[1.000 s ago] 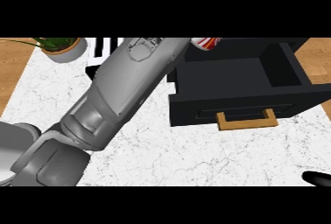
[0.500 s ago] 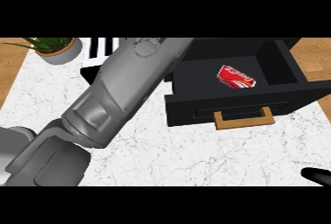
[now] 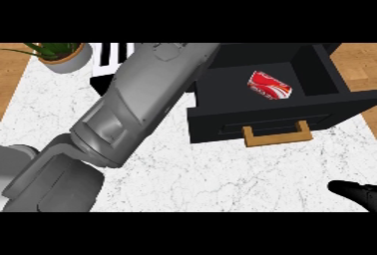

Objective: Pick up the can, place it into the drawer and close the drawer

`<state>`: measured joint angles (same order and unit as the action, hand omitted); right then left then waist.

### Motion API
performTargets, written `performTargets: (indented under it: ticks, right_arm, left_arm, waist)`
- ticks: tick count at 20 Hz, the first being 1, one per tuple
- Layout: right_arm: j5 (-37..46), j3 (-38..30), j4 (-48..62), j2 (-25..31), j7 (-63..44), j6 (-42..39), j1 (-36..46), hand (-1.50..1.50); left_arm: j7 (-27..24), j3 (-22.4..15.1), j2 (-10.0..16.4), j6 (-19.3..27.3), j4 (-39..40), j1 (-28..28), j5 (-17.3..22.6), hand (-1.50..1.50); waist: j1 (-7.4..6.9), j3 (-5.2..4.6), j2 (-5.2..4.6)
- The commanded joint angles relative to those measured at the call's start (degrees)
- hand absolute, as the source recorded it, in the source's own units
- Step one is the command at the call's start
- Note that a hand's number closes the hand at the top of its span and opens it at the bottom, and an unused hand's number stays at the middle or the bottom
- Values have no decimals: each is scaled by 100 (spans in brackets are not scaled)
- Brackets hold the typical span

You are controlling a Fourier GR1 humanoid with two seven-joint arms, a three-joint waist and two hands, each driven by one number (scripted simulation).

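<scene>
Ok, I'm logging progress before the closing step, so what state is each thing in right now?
Drawer: pulled open.
Can: lying inside the drawer, no hand on it.
Drawer handle: untouched.
Left forearm: stretched up past the drawer's left side, its hand out of view.
Right hand: at the lower right edge, apart from the drawer.
Potted plant: upright, far left.

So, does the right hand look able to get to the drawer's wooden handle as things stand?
Probably yes. Only counter top lies between the right hand, low at the view's right edge, and the handle; the left forearm crosses further left, clear of that path.
</scene>
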<state>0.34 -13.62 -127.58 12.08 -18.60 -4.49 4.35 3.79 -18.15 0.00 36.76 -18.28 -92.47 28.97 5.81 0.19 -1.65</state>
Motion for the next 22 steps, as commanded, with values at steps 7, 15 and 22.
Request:
performTargets:
  ticks: [7,15,22]
  right_arm:
    - [1530,607,655,633,639,-208,545,-150]
    - [3325,1656,1755,699,1032,174,1104,-150]
    - [4373,2124,3439,562,1611,761,1654,-150]
  left_arm:
    - [-395,217,0,83,68,-34,527,-150]
    - [-469,69,0,7,83,-77,593,-150]
    - [-507,93,0,61,250,-152,489,-150]
  waist:
    - [-90,-4,-55]
    - [-360,-10,36]
    - [-501,-9,51]
